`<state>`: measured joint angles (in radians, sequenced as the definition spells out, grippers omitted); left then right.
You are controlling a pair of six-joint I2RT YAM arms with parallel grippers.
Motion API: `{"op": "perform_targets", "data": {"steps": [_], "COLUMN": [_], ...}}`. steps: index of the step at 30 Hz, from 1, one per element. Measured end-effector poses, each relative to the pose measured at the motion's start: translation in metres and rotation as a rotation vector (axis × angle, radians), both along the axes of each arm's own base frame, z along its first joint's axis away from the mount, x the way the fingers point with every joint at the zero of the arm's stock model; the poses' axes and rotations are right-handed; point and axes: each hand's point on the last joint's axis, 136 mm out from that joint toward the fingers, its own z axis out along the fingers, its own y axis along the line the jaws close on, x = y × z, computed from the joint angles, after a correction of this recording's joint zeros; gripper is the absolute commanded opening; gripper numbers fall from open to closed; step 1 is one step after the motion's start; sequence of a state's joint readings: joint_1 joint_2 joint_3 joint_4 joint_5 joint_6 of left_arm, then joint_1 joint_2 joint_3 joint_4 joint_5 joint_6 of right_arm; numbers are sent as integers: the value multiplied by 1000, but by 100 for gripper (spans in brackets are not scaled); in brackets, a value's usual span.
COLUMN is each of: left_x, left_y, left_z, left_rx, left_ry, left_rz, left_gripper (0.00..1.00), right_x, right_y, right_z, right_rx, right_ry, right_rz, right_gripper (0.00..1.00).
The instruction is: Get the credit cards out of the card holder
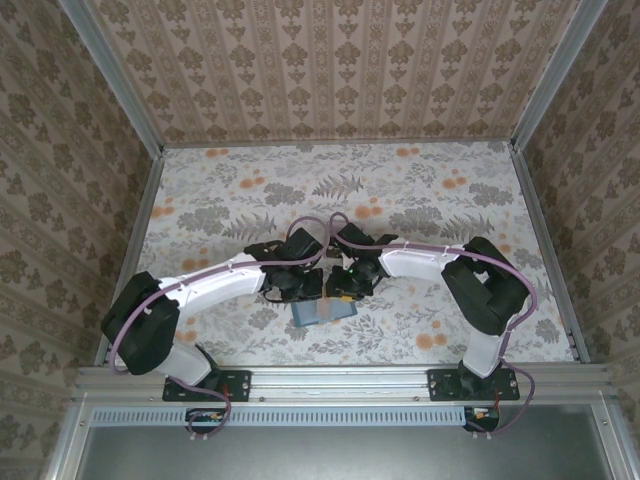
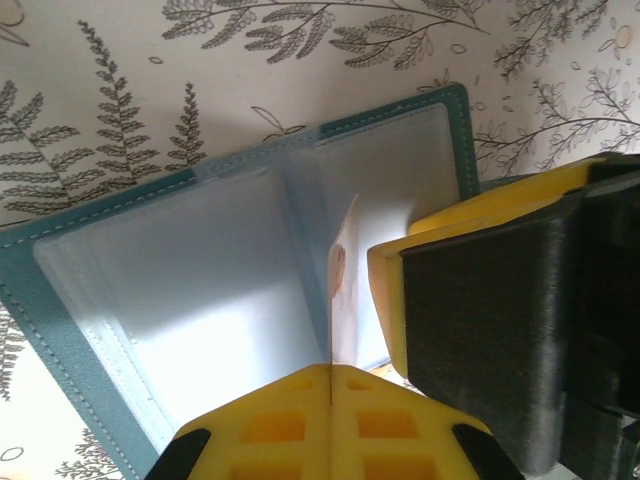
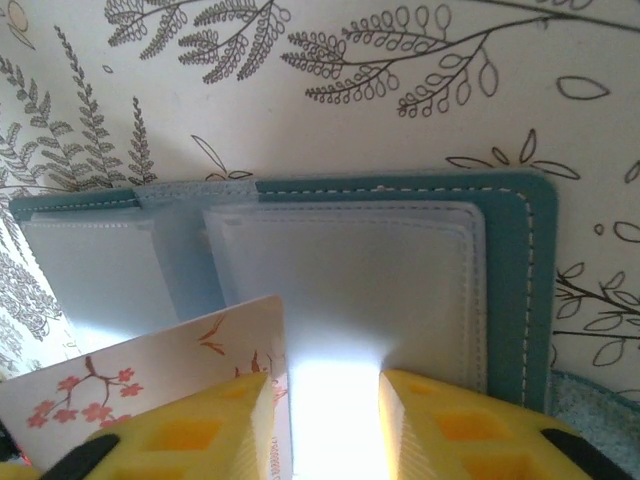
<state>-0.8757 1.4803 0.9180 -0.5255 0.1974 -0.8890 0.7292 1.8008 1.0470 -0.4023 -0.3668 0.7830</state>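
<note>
From above, you had both arms meeting over the patterned table (image 1: 420, 200). The left gripper (image 1: 300, 283) and right gripper (image 1: 347, 283) crowded over the teal card holder (image 1: 322, 312) near the front edge.

At the left wrist, the left gripper (image 2: 330, 378) was pinched tight on a pale credit card (image 2: 341, 290) that stood edge-on over the opened card holder (image 2: 200, 290).

At the right wrist, the right gripper (image 3: 335, 420) held its jaws apart over the card holder (image 3: 400, 260), with the blossom-printed credit card (image 3: 150, 385) beside one finger.
</note>
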Motion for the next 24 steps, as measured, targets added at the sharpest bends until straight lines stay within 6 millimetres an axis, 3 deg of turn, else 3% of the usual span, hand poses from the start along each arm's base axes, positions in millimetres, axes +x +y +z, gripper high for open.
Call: {"op": "perform_targets", "data": {"steps": [7, 18, 24], "left_x": [1, 1, -1], "left_y": [-7, -19, -11], "left_z": [3, 0, -8], "left_rx": [-34, -69, -42], "left_ry": [-1, 14, 24], "left_rz": [-2, -15, 3], "left_gripper": [11, 15, 20], "right_x": [-2, -3, -3], "right_y": [-1, -2, -1], "right_z": [-2, -3, -3], "right_rx": [-6, -7, -7], "right_ry": [8, 9, 9], "right_rz": [-2, -2, -2], "right_gripper": [19, 19, 18]}}
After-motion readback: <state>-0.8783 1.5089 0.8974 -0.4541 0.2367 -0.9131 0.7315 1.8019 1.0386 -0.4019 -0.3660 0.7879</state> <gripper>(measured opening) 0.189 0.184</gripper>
